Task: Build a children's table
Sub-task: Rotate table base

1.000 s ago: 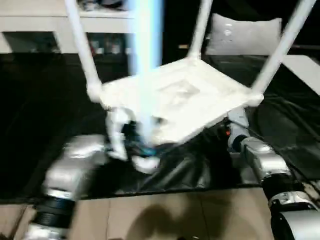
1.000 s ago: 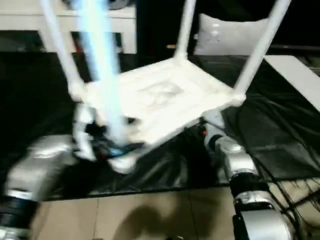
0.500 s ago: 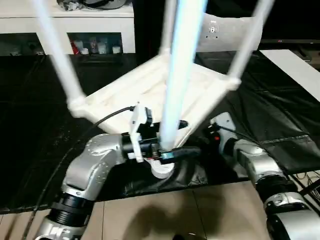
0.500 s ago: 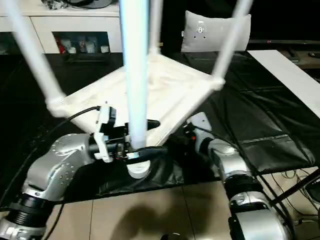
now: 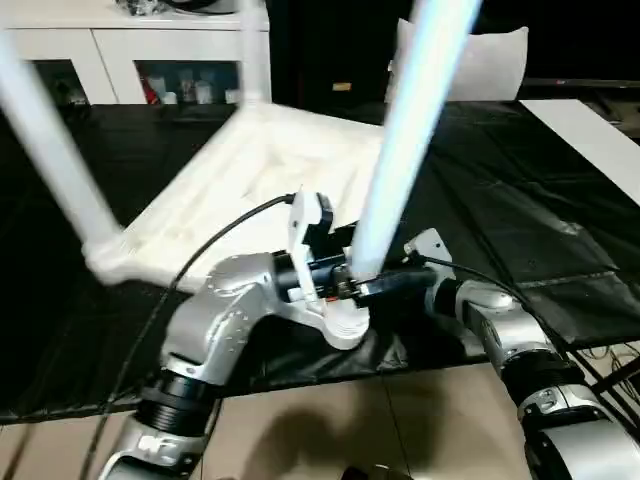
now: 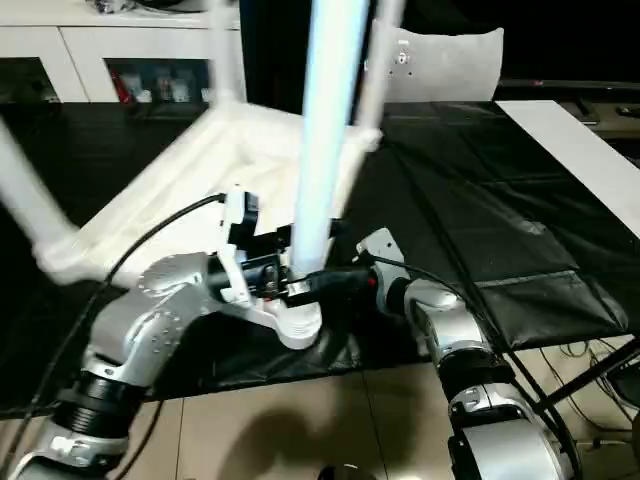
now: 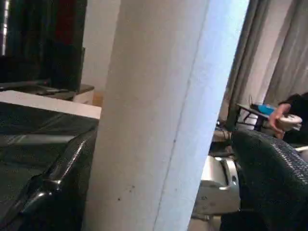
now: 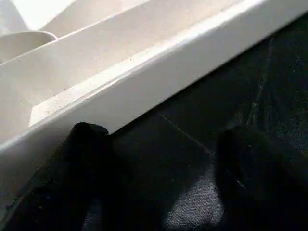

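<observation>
Fingers (image 7: pixel 269 178) of left gripper (image 5: pixel 372 287) straddle leg (image 5: pixel 405 150).

Notes on my robot's body. Left arm (image 5: pixel 215 335): silver rounded shell dotted with small screws, ribbed black collar low on the forearm, silver segment below it. A black cable (image 5: pixel 215 250) loops from the arm to a white bracket (image 5: pixel 310 222) at the wrist. Right arm (image 5: pixel 520 350): same silver casing, black joint rings, thin black cable along it, white bracket and a small red spot near the wrist. Fingers (image 8: pixel 89 163) matte black; one fingertip (image 7: pixel 272 166) finely textured.
</observation>
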